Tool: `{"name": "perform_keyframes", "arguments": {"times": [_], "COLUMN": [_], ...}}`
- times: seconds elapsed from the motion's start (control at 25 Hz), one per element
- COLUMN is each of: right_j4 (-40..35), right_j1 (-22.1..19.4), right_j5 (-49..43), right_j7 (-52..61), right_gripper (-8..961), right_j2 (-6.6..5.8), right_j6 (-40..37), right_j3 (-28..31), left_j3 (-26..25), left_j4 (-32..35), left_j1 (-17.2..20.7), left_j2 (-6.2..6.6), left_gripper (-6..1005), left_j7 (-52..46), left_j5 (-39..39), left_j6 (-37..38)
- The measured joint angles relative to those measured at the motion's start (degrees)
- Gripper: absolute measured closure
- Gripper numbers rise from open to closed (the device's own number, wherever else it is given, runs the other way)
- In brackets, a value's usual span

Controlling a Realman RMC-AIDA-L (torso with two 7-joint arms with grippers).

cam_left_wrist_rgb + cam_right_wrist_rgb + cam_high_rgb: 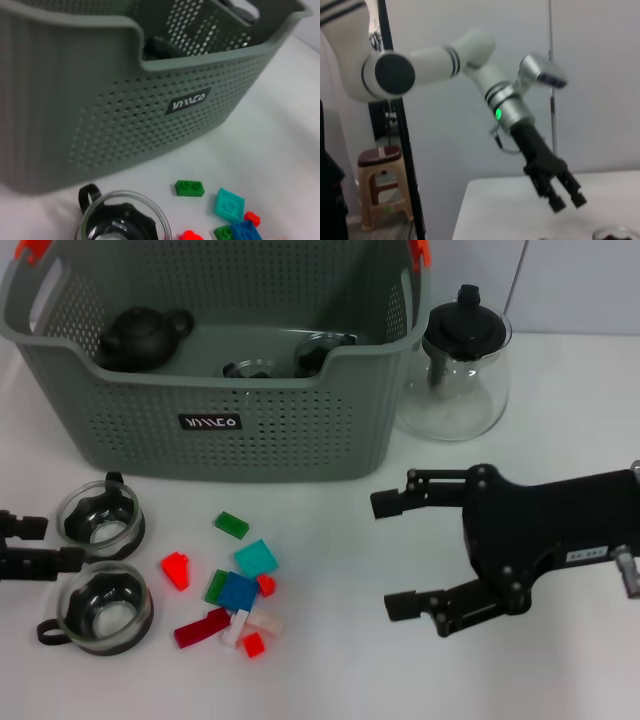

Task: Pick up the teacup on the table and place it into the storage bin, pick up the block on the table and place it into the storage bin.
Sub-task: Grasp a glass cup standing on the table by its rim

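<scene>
Two glass teacups [100, 517] and scattered coloured plastic blocks [238, 592] lie outside, before the grey-green perforated storage bin [210, 430]; task largely pending. Left gripper [25, 545] beside cups, open; right gripper [395, 555] wide open, empty.

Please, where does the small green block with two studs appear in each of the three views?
Head view: the green block lies on the table, in front of the storage bin, below its logo label.
Left wrist view: the same block is low in the picture, beneath the label.
Right wrist view: not in it.
Shared landmark: the logo label.
</scene>
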Motion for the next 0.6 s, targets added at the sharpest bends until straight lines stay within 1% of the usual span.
{"name": "perform_keyframes", "arguments": {"times": [0.04, 0.08, 0.16, 0.24, 0.36, 0.44, 0.6], "right_j4": [0.1, 0.3, 1.8, 3.7, 6.3, 8.0, 10.4], "right_j1": [0.2, 0.4, 1.6, 3.1, 5.4, 6.6, 8.2], "right_j5": [-0.7, -1.3, -2.7, -4.3, -7.5, -9.2, -10.2], "right_j7": [0.0, 0.0, 0.0, 0.1, 0.2, 0.3, 0.3], "right_gripper": [7, 7, 7, 7, 7, 7, 6], "right_j2": [0.08, 0.13, 0.13, 0.08, 0.17, 0.28, 0.28], "right_j6": [0.2, 0.5, 1.1, 2.2, 5.4, 7.8, 11.4], "right_j3": [-0.1, -0.3, -0.4, -0.4, -0.5, -0.7, -1.2], "left_j3": [0.2, 0.3, 0.7, 1.8, 4.9, 7.6, 11.7], "left_j4": [1.3, 1.9, 2.3, 3.2, 4.7, 5.4, 5.5], "left_j1": [-1.0, -2.1, -3.4, -4.4, -5.1, -5.3, -5.9], "left_j2": [0.24, 0.78, 1.29, 1.47, 1.21, 0.71, -0.30], "left_gripper": [172, 172, 172, 172, 172, 172, 172], "left_j7": [-4.0, -7.6, -11.1, -13.9, -16.8, -18.8, -20.7], "left_j5": [1.5, 2.7, 4.4, 6.8, 10.7, 13.6, 16.8], "left_j6": [0.9, 2.1, 3.5, 4.6, 4.8, 4.3, 2.6]}}
